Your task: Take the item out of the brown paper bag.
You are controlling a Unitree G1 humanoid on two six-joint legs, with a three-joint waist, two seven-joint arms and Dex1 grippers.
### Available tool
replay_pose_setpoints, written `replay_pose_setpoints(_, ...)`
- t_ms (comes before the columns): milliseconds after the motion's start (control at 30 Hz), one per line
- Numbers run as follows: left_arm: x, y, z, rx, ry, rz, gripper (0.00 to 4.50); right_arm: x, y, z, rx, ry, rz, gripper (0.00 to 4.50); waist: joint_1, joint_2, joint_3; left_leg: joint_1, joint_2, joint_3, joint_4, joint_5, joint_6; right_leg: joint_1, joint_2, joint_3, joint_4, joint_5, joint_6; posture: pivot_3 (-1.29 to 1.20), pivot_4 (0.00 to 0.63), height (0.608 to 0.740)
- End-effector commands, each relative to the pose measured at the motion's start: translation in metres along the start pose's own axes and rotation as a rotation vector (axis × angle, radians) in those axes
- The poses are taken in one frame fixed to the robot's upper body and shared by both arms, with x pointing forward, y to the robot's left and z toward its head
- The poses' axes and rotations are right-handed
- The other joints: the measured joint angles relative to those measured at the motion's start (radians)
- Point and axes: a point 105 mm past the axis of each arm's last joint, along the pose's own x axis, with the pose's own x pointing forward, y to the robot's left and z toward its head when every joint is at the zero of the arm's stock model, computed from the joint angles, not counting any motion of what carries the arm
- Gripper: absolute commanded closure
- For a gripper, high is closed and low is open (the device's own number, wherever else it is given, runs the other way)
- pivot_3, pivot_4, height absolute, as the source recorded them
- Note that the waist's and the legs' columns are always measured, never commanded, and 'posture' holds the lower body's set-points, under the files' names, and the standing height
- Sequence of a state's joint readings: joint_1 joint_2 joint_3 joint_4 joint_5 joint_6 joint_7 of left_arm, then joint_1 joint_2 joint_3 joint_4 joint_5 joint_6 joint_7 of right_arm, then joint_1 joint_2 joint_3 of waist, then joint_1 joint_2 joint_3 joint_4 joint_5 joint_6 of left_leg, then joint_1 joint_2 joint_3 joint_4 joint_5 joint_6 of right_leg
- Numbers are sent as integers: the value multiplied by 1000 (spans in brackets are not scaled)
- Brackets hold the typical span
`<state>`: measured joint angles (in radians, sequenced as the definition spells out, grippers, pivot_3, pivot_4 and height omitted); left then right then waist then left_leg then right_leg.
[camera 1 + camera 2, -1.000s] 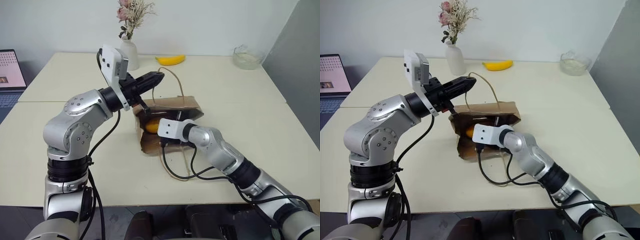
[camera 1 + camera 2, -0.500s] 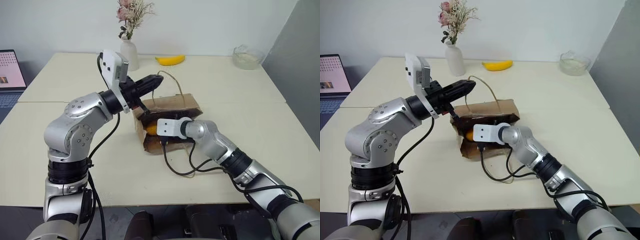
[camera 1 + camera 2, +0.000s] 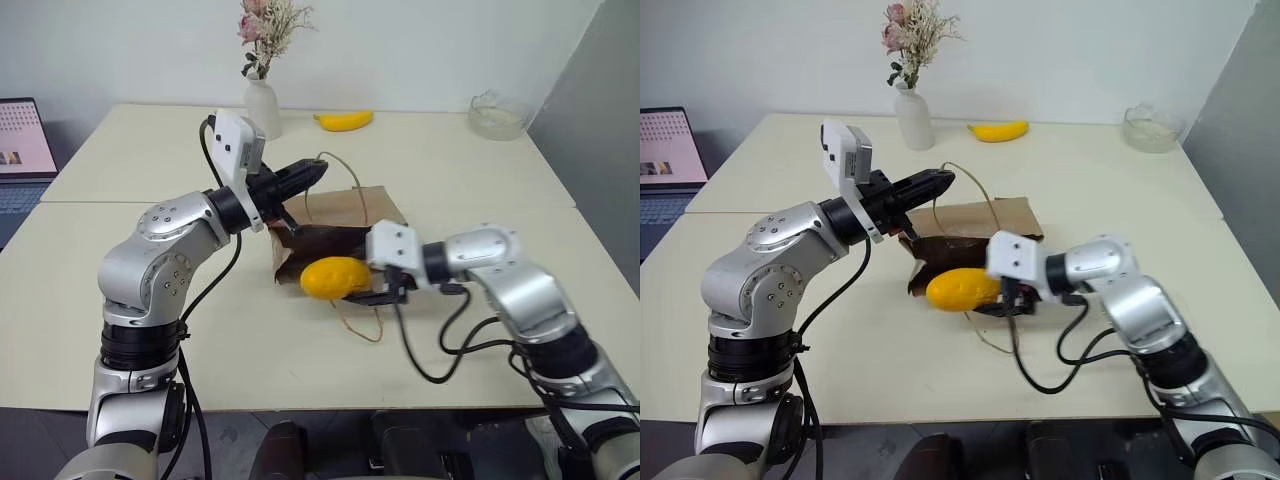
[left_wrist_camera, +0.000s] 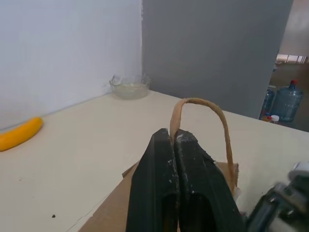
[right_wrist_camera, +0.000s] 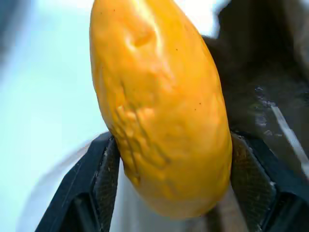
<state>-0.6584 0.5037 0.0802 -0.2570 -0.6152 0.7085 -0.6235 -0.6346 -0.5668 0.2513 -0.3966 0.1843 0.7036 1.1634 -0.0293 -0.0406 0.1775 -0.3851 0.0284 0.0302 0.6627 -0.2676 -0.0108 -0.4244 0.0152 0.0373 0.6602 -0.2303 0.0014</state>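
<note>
While my left claw (image 4: 175,137) is pinching one cord handle (image 4: 203,108) of the brown paper bag (image 3: 345,215) tight, holding its mouth up, my right claw (image 3: 350,290) is gripping the item (image 3: 334,277) between both fingers, just outside that mouth. Extraction is nearly finishing; next I am likely carrying it clear of the bag and setting it on the bench (image 3: 500,200).

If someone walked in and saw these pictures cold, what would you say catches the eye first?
The orange-yellow item, clamped between the right gripper's fingers just outside the mouth of the brown paper bag at mid-table. Next, the left gripper, pinched shut on the bag's cord handle and holding it up. At the table's far edge stand a white vase of dried flowers, a banana and a glass bowl.
</note>
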Motion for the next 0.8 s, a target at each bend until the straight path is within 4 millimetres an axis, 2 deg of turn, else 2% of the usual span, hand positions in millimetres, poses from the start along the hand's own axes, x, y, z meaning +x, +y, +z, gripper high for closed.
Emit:
replay_pose_setpoints(33,-2,0,6,27,-31,3,4500,-42,-6,20,76,-104,-102,1673,0,0,0,0,0,0,0,0,0,0,0,0,0,0,0,0,150,740)
replay_pose_setpoints(133,-4,2,4,26,-27,11,4500,-71,-21,14,151,-106,-266,1673,-1,0,0,0,0,1,0,0,0,0,0,1,0,0,0,0,150,740)
replay_pose_setpoints(167,-4,2,3,28,-24,12,4500,-83,-30,4,164,-70,-345,1673,0,0,0,1,0,1,0,0,0,0,0,1,0,0,0,0,150,740)
replay_pose_setpoints(300,-3,2,0,35,-14,-1,4500,-129,-53,-64,154,249,-596,1673,0,0,0,1,-1,1,0,0,0,0,0,1,-1,0,0,0,150,740)
replay_pose_setpoints(400,-1,3,1,44,-14,-7,4500,-143,-62,-112,132,463,-657,1673,-1,-1,0,1,-2,3,0,0,0,0,0,3,-2,0,0,0,150,740)
replay_pose_setpoints(467,0,2,1,51,-14,-12,4500,-147,-69,-136,110,558,-693,1673,-6,-1,0,1,-1,4,0,0,0,0,0,4,-2,0,0,0,150,740)
replay_pose_setpoints(567,-1,1,0,56,-13,-15,4500,-144,-69,-152,83,611,-668,1673,-6,1,1,1,-1,4,-1,0,0,-1,1,4,-1,0,0,0,150,740)
replay_pose_setpoints(700,-2,0,0,56,-11,-15,4500,-144,-63,-160,63,651,-617,1673,-5,2,2,1,0,3,-1,0,0,-1,1,4,-1,0,0,0,150,740)
replay_pose_setpoints(800,-2,3,-2,57,-8,-7,4500,-154,-64,-155,46,644,-639,659,-3,2,2,0,-1,3,-1,0,0,0,1,4,-1,0,0,0,150,740)
